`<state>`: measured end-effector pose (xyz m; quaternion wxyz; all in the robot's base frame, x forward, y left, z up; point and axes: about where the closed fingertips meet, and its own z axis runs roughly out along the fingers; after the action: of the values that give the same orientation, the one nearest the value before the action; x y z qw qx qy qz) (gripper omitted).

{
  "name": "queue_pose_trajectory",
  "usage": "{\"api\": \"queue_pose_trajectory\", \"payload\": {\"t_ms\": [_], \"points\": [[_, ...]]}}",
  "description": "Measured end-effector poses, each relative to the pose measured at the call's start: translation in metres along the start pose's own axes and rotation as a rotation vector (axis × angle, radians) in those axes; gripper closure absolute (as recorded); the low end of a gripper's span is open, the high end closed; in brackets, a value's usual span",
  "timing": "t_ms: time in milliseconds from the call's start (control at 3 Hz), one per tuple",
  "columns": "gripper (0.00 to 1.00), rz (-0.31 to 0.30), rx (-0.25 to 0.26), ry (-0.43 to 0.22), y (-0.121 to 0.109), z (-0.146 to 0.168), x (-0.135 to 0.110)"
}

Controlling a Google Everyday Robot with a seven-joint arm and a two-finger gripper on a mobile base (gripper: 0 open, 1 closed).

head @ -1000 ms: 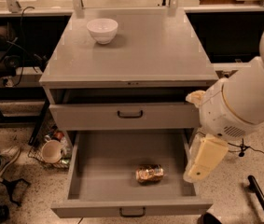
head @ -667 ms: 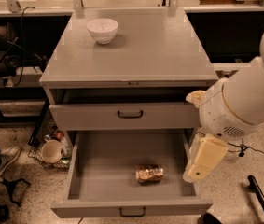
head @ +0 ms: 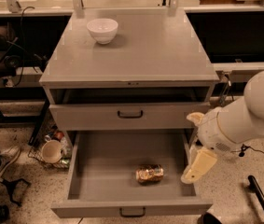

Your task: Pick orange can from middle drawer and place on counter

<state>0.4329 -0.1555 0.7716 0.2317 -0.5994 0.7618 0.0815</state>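
Note:
The orange can lies on its side on the floor of the open middle drawer, towards the front and right of centre. My gripper hangs at the drawer's right wall, just right of the can and above the rim, not touching it. The white arm behind it fills the right edge of the view. The counter is the grey cabinet top above, with a white bowl at its back left.
The upper drawer is pulled out slightly above the middle one. A wire basket with a mug sits on the floor to the left. A black stand leg lies on the floor at the lower right. A person's shoe is at the far left.
My arm has sunk slightly and the gripper sits a little lower beside the drawer's right wall. The can, the drawers and the bowl have not moved.

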Motion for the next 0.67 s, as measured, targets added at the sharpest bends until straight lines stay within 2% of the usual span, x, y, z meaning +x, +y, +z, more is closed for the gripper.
{"api": "queue_pose_trajectory", "payload": {"t_ms": [333,667], "points": [[0.00,0.029,-0.050,0.013,-0.018,0.092,0.038],[0.00,0.050,-0.076,0.034,-0.030,0.153,0.054]]}}
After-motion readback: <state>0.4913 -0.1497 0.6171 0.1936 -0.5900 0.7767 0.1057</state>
